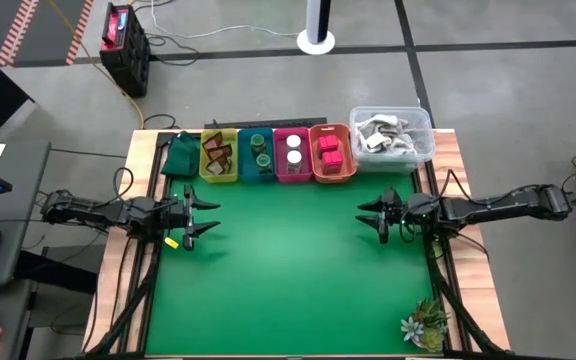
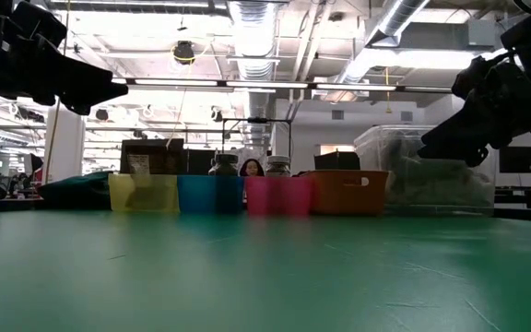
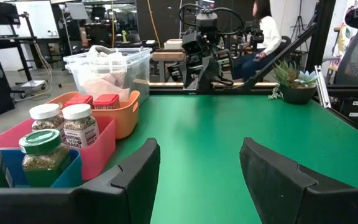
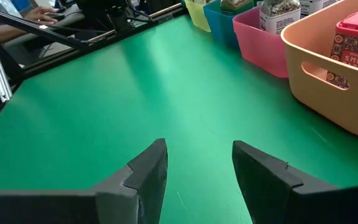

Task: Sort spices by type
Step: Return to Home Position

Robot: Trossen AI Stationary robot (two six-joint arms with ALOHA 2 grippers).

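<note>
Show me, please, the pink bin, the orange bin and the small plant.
pink bin [image 2: 277, 196]: low view, front wall.
orange bin [image 2: 348, 194]: low view, front wall.
small plant [image 1: 426, 323]: high view, its leaves.

Partial "SMOKE…" on the red-pink block [image 4: 357, 45] in the orange bin [image 4: 347, 107] — other labels illegible

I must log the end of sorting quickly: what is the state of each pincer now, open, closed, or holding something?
Left pincer: open, holding nothing.
Right pincer: open, holding nothing.
</note>
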